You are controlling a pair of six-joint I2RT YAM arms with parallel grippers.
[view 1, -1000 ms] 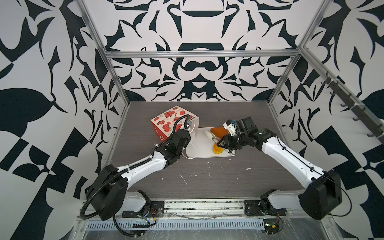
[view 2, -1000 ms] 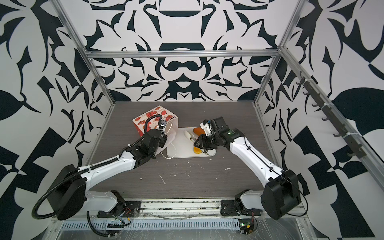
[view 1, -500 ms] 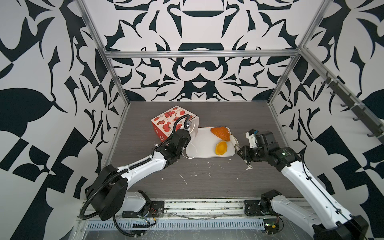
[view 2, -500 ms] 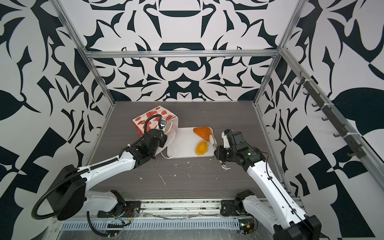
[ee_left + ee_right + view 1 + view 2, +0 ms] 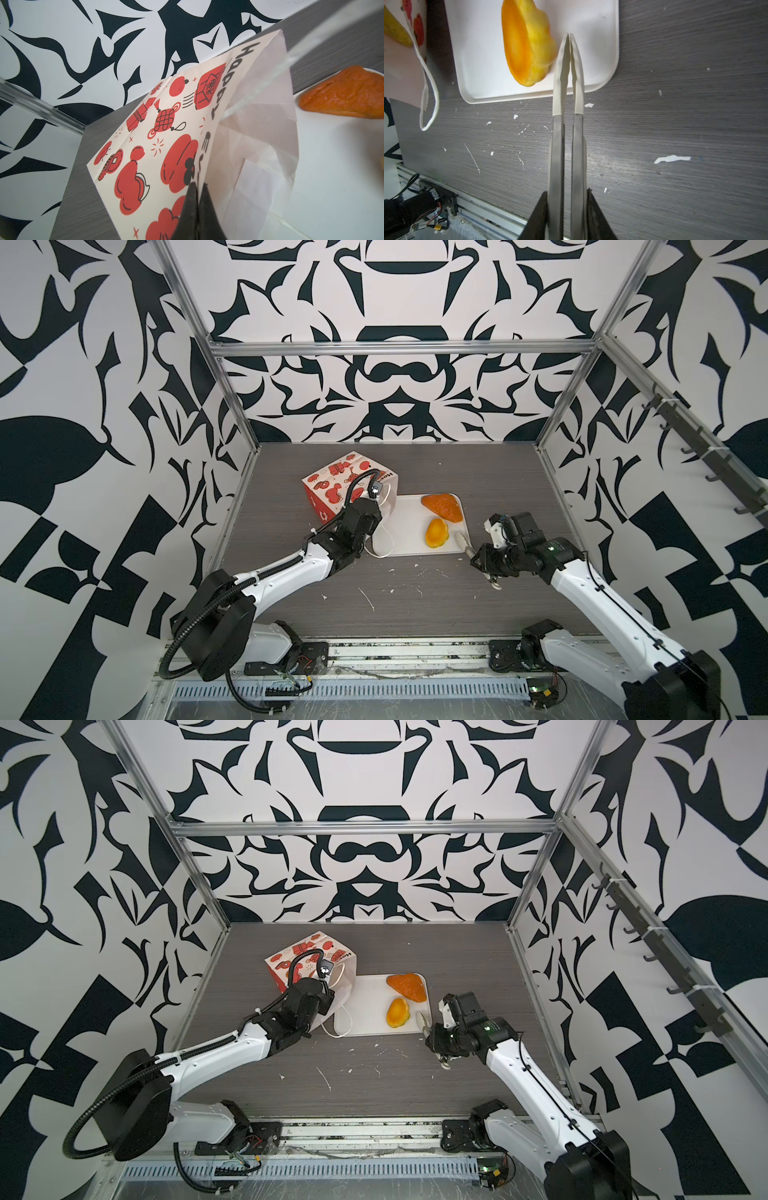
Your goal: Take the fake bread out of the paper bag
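Grey wood-grain table point(image 5: 675, 124), busy black-and-white walls. Left gripper point(image 5: 198, 188) is pressed together on the upper rim of the paper bag point(image 5: 158, 135), propping its mouth open. The bag lies tipped over, mouth at the end of the white tray point(image 5: 591, 20). Right gripper point(image 5: 566, 192) clamps tongs point(image 5: 557, 145), whose tips are nearly together and empty, just beside the yellow croissant point(image 5: 529, 45) on the tray. We see the orange triangular piece point(image 5: 441, 506) out there too, and one more yellow piece point(image 5: 394, 31) shows inside the bag. We judge the fake bread point(image 5: 398, 1013) light, squashy, a bit slick, so pinch across the narrow middle. Bag paper looks thin and likely tears easily.
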